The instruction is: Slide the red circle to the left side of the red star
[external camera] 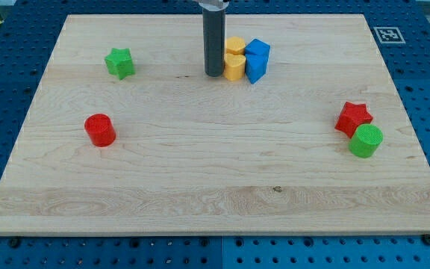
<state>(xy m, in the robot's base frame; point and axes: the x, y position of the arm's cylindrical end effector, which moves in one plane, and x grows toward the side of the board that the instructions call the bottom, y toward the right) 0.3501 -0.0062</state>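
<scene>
Our arm carries no fingers to open or close, only a straight dark rod, and our tip (214,74) rests on the pale wooden board (200,187) near the view's top, holding nothing. Just to the tip's right, almost touching, sit the yellow plastic blocks (234,58), shape unclear, with the blue plastic blocks (257,60) beyond them. The red plastic circle (100,129) lies well away, down and to the tip's left. The red plastic star (353,117) lies far down and to the tip's right, touching the green plastic circle (366,140). The green plastic star (119,63) stands left of our tip. We judge the risks as these: a long push lets the round block roll off our tip sideways, and arriving too hard would knock the star and its green neighbour
</scene>
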